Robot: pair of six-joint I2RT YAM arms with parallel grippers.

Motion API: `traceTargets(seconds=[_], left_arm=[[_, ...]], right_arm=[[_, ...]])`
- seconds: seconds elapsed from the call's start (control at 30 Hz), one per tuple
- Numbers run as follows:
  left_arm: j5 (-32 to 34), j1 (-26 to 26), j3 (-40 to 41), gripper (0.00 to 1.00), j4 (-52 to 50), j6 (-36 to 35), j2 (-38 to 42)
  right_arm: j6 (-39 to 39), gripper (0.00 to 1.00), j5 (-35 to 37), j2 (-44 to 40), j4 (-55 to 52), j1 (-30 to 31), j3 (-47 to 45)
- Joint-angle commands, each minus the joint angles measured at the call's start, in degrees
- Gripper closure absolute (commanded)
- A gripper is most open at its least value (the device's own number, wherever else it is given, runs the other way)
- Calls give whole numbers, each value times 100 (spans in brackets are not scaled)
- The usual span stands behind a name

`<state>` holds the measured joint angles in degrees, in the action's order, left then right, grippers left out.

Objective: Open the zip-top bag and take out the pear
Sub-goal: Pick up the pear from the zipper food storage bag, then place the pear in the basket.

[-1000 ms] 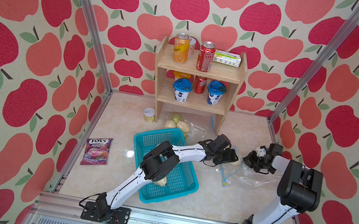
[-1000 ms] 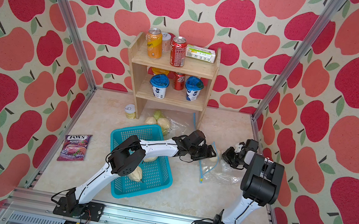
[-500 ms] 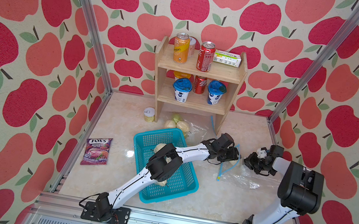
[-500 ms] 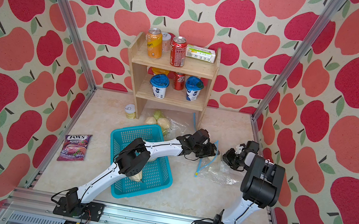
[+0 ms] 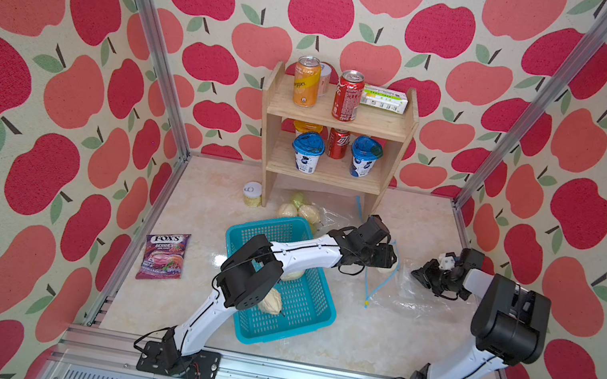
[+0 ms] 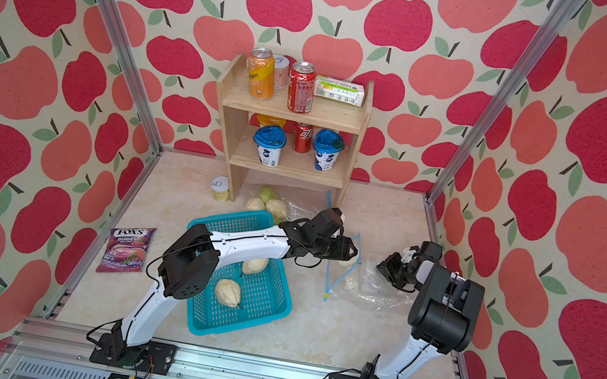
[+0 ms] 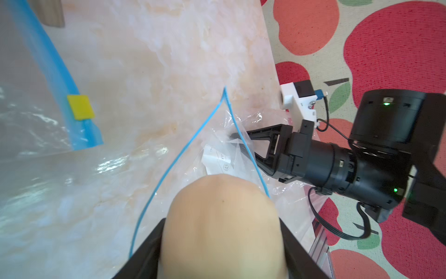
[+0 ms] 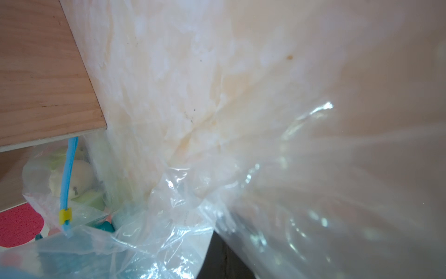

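The clear zip-top bag (image 5: 411, 300) (image 6: 370, 291) lies right of the basket, its blue zip edge (image 7: 169, 166) gaping open. My left gripper (image 5: 386, 258) (image 7: 222, 223) is at the bag's mouth, shut on a pale yellow pear (image 7: 222, 227) (image 6: 347, 259) that fills the space between its fingers. My right gripper (image 5: 420, 273) (image 6: 385, 266) (image 7: 233, 135) is shut on the bag's far plastic. In the right wrist view, crumpled plastic (image 8: 169, 217) covers most of the picture and only a dark finger (image 8: 222, 261) shows.
A teal basket (image 5: 328, 315) under my left arm holds two pears (image 6: 228, 292). A second bag of pears (image 5: 306, 212) lies before the wooden shelf (image 5: 337, 120) of cans and cups. A small jar (image 5: 252, 194) and a candy packet (image 5: 163, 254) are at the left.
My left gripper has risen at the bag's mouth and its jaws have narrowed onto the pear. The blue zip edge has shifted. The right arm has stayed put.
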<state>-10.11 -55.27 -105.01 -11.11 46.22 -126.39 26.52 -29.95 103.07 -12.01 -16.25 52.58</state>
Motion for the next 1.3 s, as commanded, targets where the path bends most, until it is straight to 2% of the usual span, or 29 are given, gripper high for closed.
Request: traceTargets(seconds=[0.0, 0.17, 0.33, 0.47, 0.57, 0.63, 0.67, 0.7, 0.77, 0.87, 1.1, 1.27], left_arm=[[236, 10, 86, 35, -375, -385, 282], [216, 34, 294, 42, -481, -439, 639], [602, 83, 699, 42, -911, -838, 1516], [616, 325, 1096, 42, -1608, -1200, 2278], [571, 574, 1482, 42, -2151, -1411, 2776], [554, 756, 1886, 42, -2277, -1482, 3188], [535, 878, 2113, 42, -2340, -1509, 3404], [512, 1014, 2333, 42, -2411, -1524, 3621], [431, 1296, 2764, 42, -2479, -1557, 3991], [136, 1761, 3314, 42, -2567, -1656, 4358], [-196, 2419, 4253, 37, -2368, -1796, 4755], [-235, 2672, 4561, 21, -2283, -1852, 4772]], right_arm=[[121, 98, 295, 25, -27, -54, -72], [106, 98, 391, -25, -88, -54, -63], [45, 99, 462, -47, -146, -65, -38], [-61, 99, 434, -212, -254, -39, 96], [-263, 96, 319, -521, -657, 156, 359], [-518, 88, 491, -758, -1067, 412, 583], [-614, 80, 638, -922, -1249, 550, 658], [-639, 67, 766, -1109, -1393, 675, 691], [-631, 50, 917, -1423, -1576, 850, 709], [-663, 35, 1149, -1768, -2047, 1197, 928], [-689, 20, 2055, -2217, -2991, 2215, 1207], [-537, 17, 2723, -2219, -3096, 2869, 1056]])
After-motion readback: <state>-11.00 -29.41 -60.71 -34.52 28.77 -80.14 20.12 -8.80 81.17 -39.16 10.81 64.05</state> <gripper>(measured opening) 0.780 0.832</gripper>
